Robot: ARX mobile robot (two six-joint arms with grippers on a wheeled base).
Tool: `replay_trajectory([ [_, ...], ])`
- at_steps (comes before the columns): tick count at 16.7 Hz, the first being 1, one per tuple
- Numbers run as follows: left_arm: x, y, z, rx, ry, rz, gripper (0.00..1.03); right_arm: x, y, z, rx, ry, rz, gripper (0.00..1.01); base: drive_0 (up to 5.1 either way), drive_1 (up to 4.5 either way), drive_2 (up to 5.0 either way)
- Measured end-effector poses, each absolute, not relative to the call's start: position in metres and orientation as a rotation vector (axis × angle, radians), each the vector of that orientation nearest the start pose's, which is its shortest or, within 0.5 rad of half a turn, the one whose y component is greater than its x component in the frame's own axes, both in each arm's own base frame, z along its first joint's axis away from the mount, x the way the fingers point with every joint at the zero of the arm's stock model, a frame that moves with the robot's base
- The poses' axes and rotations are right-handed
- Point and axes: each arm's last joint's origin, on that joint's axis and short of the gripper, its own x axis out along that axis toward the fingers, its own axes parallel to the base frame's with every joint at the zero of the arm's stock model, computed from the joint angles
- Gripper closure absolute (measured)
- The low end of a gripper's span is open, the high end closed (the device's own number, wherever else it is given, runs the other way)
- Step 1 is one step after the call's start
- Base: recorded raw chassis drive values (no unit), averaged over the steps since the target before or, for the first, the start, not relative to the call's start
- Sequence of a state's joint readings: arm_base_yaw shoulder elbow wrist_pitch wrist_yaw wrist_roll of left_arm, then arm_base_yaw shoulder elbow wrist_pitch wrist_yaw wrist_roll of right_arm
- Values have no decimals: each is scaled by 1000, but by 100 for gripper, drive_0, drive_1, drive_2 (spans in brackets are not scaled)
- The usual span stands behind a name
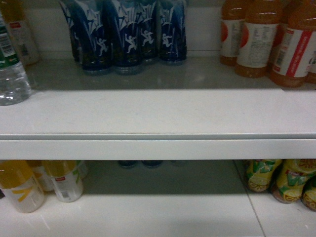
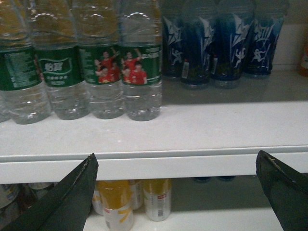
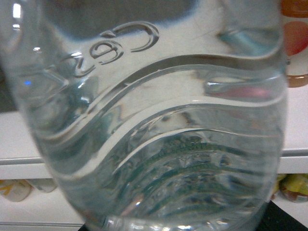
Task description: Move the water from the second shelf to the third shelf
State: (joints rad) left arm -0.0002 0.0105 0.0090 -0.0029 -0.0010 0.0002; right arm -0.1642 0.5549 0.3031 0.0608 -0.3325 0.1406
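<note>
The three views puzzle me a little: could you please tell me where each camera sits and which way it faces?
Head: on the robot, facing the shelf edge-on, slightly downward; no arm shows.
Left wrist: low before the same shelf, facing the water bottles; the left gripper shows, fingers spread wide.
Right wrist: pressed up to one clear water bottle that fills the frame; black gripper fingers show at the bottom edge.
Shared: head and left wrist both show the dark blue bottles.

white shelf | pale back wall | dim light

A shop: white shelves stocked with bottled drinks (many brands).
</note>
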Motion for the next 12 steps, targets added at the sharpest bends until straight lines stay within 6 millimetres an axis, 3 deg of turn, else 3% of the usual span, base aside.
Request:
replay_trajectory([
  [12,98,0,166,1,4,0,5,141,-14,222,186,197,154,61,-496,249,249],
])
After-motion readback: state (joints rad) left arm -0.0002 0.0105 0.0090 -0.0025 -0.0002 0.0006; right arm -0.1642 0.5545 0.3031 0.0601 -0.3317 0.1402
